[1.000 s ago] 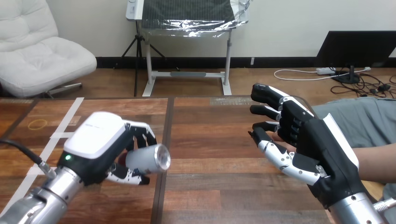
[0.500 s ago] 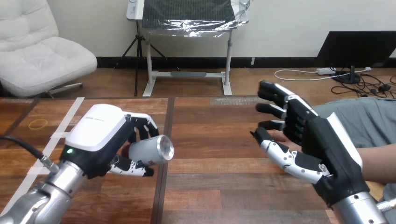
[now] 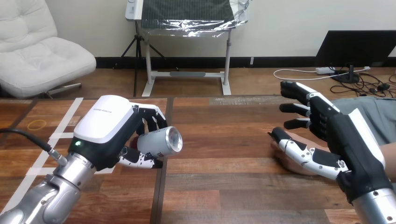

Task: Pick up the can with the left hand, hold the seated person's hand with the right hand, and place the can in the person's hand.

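A silver can (image 3: 161,142) lies on its side in my left hand (image 3: 105,133), whose fingers and thumb are curled round it above the left half of the wooden table (image 3: 219,140); its top faces right. My right hand (image 3: 338,133) is at the right with fingers straight and spread, thumb stretched leftward. The person's hand (image 3: 290,161) rests on the table just under that thumb, mostly hidden by my hand. I cannot tell whether the two touch. A wide gap separates the can from the person's hand.
White tape strips (image 3: 60,135) and a yellow ring mark (image 3: 37,124) lie on the table's left part. A dark seam (image 3: 164,163) runs front to back under the can. The person's forearm (image 3: 390,156) comes in from the right edge.
My left hand has carried the can up and to the right. My right hand has shifted right, over the person's hand, still spread.
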`<move>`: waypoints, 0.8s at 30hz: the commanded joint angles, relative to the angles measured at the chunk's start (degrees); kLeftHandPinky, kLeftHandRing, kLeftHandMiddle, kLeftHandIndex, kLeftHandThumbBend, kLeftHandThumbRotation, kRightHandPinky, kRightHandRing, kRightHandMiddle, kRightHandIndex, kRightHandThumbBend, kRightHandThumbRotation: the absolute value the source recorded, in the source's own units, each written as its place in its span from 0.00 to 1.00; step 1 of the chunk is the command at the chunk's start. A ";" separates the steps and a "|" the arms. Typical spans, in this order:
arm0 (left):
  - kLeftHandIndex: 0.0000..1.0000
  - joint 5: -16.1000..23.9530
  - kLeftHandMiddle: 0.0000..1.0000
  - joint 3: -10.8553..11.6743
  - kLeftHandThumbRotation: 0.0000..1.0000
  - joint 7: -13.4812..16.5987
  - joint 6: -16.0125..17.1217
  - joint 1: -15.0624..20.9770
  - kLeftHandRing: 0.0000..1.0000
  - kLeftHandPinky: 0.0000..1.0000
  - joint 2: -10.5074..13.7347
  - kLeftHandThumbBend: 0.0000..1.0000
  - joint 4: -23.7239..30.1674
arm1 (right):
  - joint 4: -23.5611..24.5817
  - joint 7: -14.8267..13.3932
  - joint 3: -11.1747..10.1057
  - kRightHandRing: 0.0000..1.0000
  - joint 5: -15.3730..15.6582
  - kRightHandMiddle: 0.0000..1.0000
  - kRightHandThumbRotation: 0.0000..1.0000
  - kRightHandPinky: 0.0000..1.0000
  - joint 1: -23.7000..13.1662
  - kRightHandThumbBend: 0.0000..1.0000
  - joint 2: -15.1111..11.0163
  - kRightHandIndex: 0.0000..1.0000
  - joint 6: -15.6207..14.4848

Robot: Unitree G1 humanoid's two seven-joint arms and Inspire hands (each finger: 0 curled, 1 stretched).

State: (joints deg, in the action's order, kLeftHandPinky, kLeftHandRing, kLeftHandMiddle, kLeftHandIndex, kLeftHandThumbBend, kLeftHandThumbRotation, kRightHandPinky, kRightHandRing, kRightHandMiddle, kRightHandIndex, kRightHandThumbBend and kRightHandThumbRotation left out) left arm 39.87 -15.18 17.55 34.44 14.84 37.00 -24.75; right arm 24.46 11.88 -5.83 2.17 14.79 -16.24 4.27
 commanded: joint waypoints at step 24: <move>0.51 -0.84 0.48 2.29 0.00 0.37 -0.20 5.37 0.41 0.37 -1.77 0.64 3.37 | -2.55 2.48 -5.12 0.81 24.48 0.86 0.00 0.67 -8.59 0.79 -18.61 0.81 -5.33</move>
State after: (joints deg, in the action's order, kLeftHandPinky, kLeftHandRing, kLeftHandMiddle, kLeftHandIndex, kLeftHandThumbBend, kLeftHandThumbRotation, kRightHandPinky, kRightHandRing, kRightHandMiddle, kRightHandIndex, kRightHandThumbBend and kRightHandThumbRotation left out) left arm 40.18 -15.14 17.45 34.44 15.17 36.27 -24.74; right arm 22.68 12.95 -10.56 25.23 10.43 -31.81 -0.37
